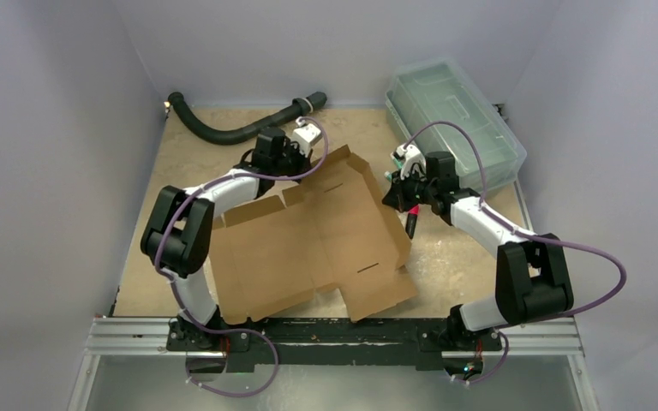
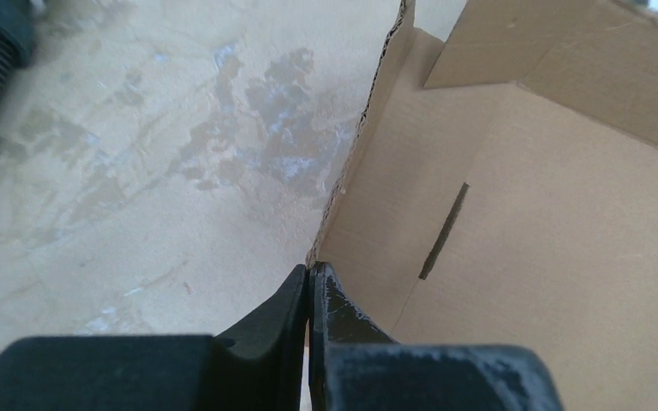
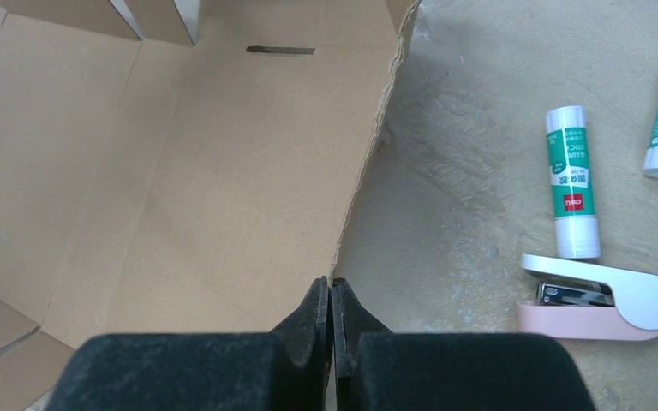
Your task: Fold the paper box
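Just beside paper box: glue stick, stapler.

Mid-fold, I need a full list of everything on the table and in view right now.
paper box: 1, brown, middle of the table, far side lifted
bin: 1, clear greenish, lidded, far right corner
hose: 1, black, ribbed, far left
glue sticks: 2, white with green labels, lying right of the box
stapler: 1, pink and white, next to one glue stick
left arm: 1, white and black, jaws shut on the box's far left edge
right arm: 1, white and black, jaws shut on the box's right edge
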